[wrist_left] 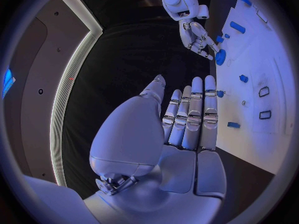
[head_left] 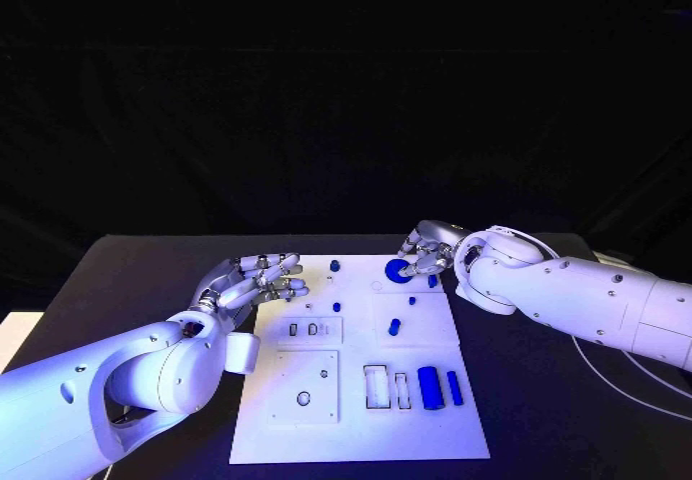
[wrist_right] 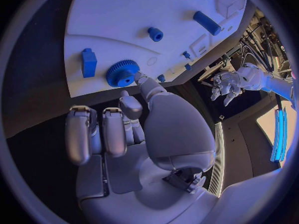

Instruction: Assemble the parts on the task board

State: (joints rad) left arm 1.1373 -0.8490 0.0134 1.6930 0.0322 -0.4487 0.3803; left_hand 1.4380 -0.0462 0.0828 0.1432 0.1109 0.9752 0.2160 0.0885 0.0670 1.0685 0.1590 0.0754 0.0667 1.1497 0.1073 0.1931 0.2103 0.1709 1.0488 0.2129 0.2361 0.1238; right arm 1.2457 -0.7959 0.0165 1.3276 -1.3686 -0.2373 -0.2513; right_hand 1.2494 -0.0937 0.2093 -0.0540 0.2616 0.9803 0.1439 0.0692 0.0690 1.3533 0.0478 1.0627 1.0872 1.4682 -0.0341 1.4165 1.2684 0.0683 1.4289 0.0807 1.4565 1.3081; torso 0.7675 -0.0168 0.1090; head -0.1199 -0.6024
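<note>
The white task board lies in the middle of the black table. A blue gear lies flat near the board's far edge. My right hand is over that edge; one outstretched fingertip touches the gear at its rim, and the other fingers are curled in. A blue block lies beside the gear. My left hand hovers at the board's far left corner, its fingers straight and apart, holding nothing. The gear also shows in the left wrist view, at the right hand's fingertips.
Several small blue pegs stand or lie across the board's middle. A thick blue cylinder and a thin blue bar lie beside two rectangular slots near the front. Two raised white plates sit on the board's left side.
</note>
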